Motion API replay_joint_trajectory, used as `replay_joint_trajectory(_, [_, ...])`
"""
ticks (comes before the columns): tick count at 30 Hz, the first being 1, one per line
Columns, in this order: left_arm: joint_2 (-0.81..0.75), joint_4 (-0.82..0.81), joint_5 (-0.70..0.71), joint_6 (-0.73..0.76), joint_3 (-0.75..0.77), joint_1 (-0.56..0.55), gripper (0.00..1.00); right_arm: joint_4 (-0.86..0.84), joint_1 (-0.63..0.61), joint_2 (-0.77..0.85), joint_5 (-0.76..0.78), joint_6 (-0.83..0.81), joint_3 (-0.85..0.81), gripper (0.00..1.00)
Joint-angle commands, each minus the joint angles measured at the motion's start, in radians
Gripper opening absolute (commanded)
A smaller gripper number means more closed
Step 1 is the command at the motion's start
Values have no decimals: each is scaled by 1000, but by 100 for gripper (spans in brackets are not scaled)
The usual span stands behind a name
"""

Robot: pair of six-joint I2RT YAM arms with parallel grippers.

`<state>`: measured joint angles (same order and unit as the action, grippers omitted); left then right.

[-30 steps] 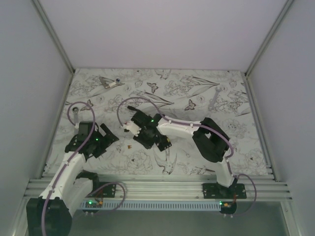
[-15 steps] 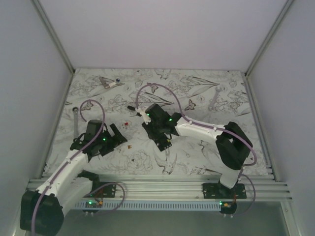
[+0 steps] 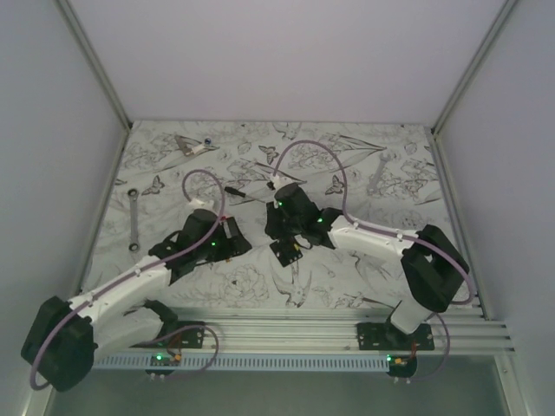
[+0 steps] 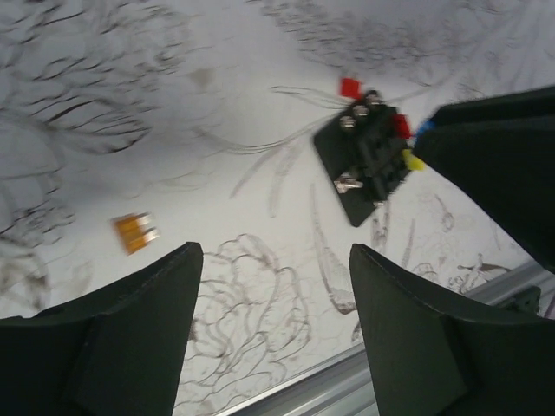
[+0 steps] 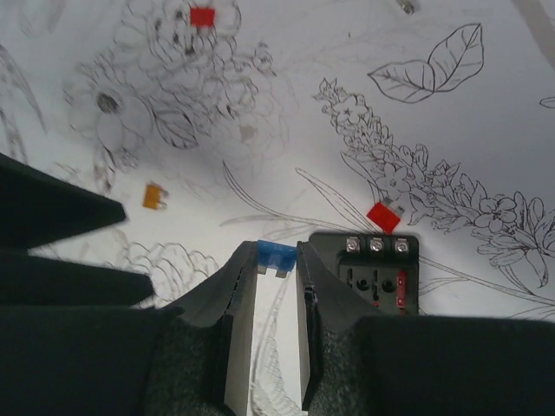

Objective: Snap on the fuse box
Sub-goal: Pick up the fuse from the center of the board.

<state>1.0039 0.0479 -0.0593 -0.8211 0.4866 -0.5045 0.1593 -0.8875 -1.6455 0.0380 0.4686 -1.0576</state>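
Observation:
The fuse box (image 5: pixel 375 279) is a small black block with three screws along one edge and a red fuse in a slot, lying flat on the patterned table. In the top view the fuse box (image 3: pixel 289 250) sits just in front of my right gripper (image 3: pixel 282 232). My right gripper (image 5: pixel 277 270) is shut on a tiny blue fuse (image 5: pixel 277 255), well above the table near the box. My left gripper (image 4: pixel 273 290) stands open and empty above the table, left of the fuse box (image 4: pixel 368 160). In the top view the left gripper (image 3: pixel 232 238) is close to the right one.
Loose fuses lie around: an orange fuse (image 5: pixel 154 196), a red fuse (image 5: pixel 382 216) at the box's far edge, another red one (image 5: pixel 201 16) farther off. A ratchet wrench (image 3: pixel 134 221) lies at the left, a spanner (image 3: pixel 377 178) at the back right. The table's metal front rail (image 4: pixel 347 381) runs near.
My left arm has swung right toward the middle, and its jaws have narrowed a little. My right gripper has moved up and back, carrying the blue fuse.

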Motion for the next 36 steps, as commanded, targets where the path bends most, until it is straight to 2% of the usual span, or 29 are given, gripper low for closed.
replay_joint_trajectory(1, [37, -146, 95, 35, 50, -100, 70, -121, 2, 62, 67, 134, 24, 25])
replay_joint_trajectory(7, [77, -269, 153, 91, 65, -187, 59, -147, 3, 118, 58, 182, 44, 25])
replay_joint_trajectory(13, [140, -311, 162, 109, 111, -215, 48, -161, 4, 127, 11, 214, 57, 25])
replay_joint_trajectory(24, [150, -349, 198, 81, 108, -238, 33, -232, 24, 135, -67, 281, 112, 25])
replay_joint_trajectory(36, [155, -363, 218, 73, 104, -246, 22, -305, 38, 142, -133, 354, 164, 23])
